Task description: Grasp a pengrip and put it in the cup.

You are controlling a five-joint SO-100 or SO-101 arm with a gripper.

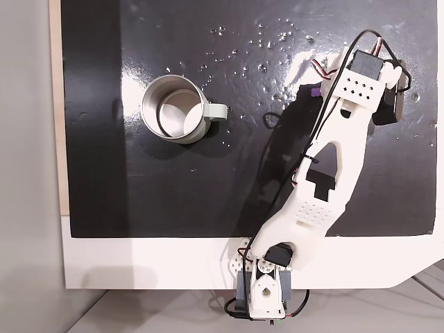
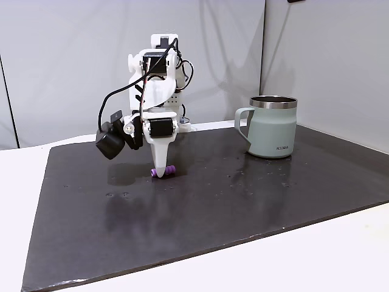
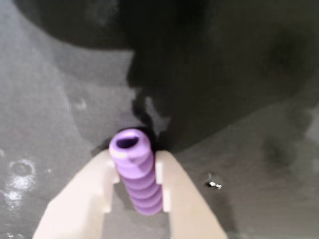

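claw [image 3: 133, 186] | pinching pengrip [image 3: 134, 172] between both fingertips | down on dark mat [image 2: 243, 201]

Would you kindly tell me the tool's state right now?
Tool: closed on the pengrip, which lies on the mat.

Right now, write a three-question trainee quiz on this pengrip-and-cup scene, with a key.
1. True or false: the pengrip already lies inside the cup.
2. In the wrist view, where does the pengrip sit relative to the gripper? A) between the two fingertips B) far off to one side C) on top of the cup
3. Fill in: in a fixed view, the cup stands upright on the dark ____.

Key:
1. False; it is down at the mat, at the gripper's tips.
2. A
3. mat
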